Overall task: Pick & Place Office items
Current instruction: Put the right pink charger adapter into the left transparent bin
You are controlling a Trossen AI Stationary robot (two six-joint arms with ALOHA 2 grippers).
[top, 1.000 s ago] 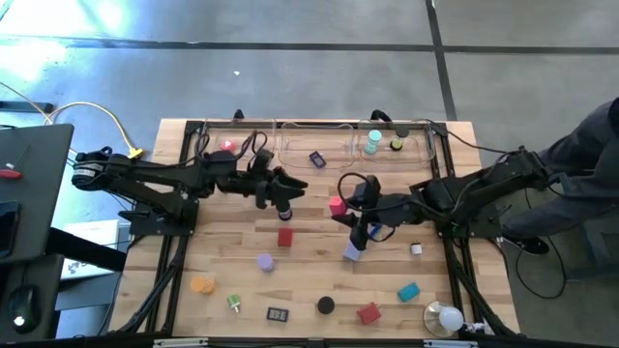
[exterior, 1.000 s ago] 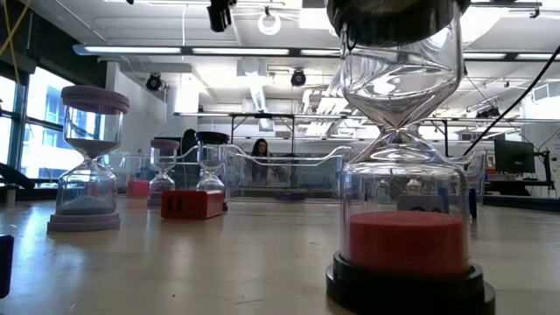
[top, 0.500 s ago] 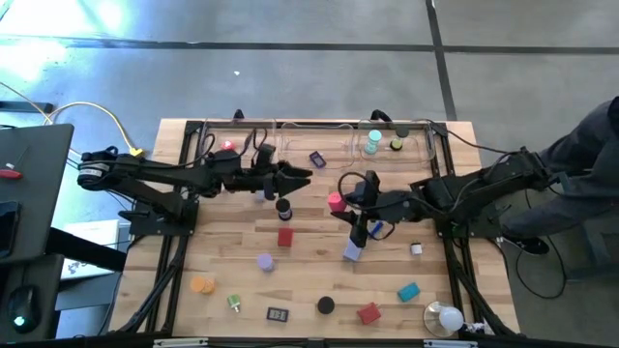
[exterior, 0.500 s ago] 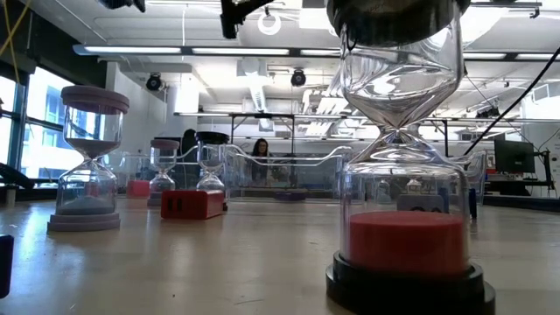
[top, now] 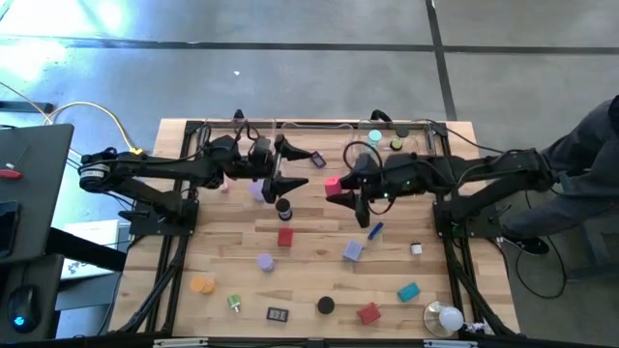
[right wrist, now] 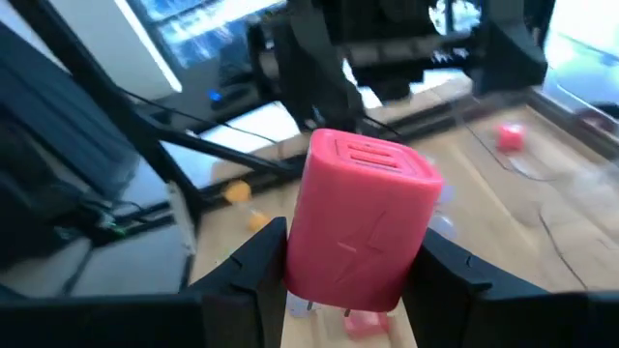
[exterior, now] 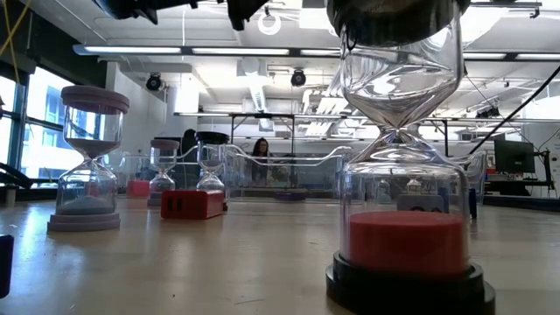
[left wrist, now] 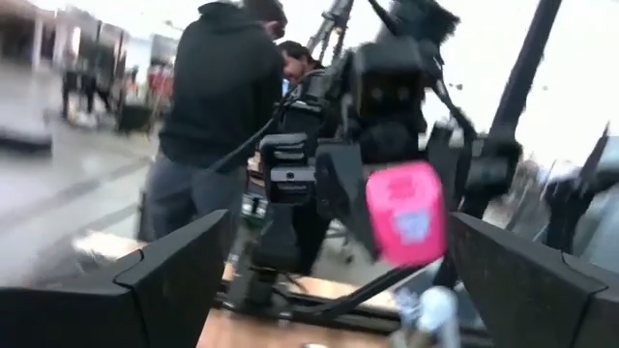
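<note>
We see a pink charger block (right wrist: 360,220) held upright above the table (top: 309,280); red block (top: 285,237), lavender block (top: 353,251), teal cap (top: 408,291) and black cap (top: 326,305) lie scattered.

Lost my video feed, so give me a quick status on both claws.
Right claw shut on pink block, lifted over mid-table. Left claw open, empty, above black cap. Nothing between them.

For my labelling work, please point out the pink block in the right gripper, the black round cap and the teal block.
pink block (right wrist: 363,227), right wrist view, front face.
black round cap (top: 326,304), high view, top.
teal block (top: 408,291), high view, top.
</note>
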